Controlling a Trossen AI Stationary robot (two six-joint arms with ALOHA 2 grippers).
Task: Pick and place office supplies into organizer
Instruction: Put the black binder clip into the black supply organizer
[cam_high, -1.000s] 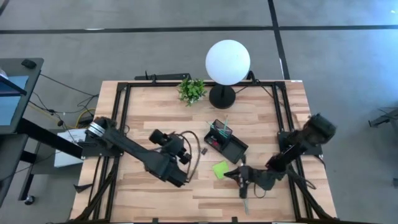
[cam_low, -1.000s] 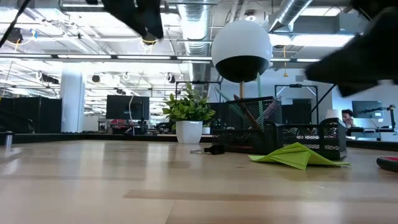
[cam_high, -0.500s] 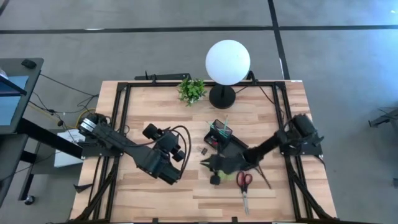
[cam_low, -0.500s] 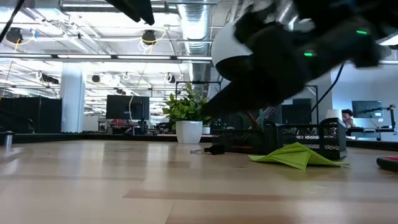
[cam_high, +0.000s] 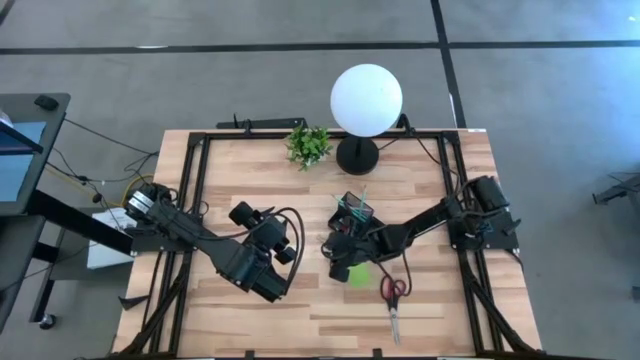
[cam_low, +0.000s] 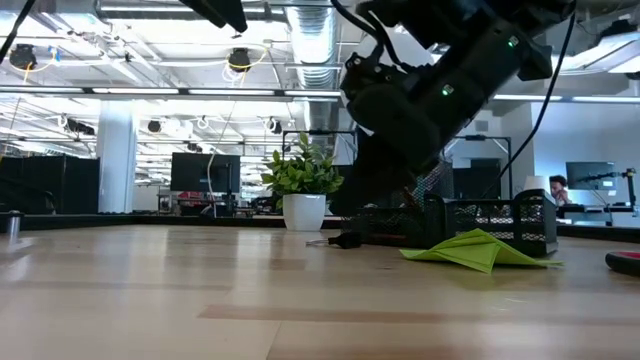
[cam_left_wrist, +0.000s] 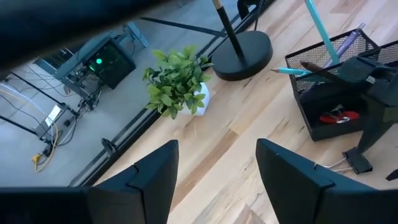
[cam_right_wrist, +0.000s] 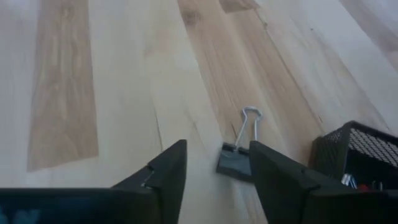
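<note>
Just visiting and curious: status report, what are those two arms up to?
Right gripper open, poised over the binder clip beside the organizer. Left gripper open, waiting mid-table. Nothing in the way.

Light wood-plank table (cam_high: 240, 330), black mesh organizer (cam_high: 362, 228) near centre, lime-green sticky-note pad (cam_high: 357, 274) beside it, binder clip (cam_right_wrist: 234, 159), red-handled scissors (cam_high: 392, 297), potted plant (cam_high: 309, 146), globe lamp (cam_high: 366, 100) at rear edge

A potted plant (cam_high: 309, 146) stands beside a globe lamp (cam_high: 366, 99).
</note>
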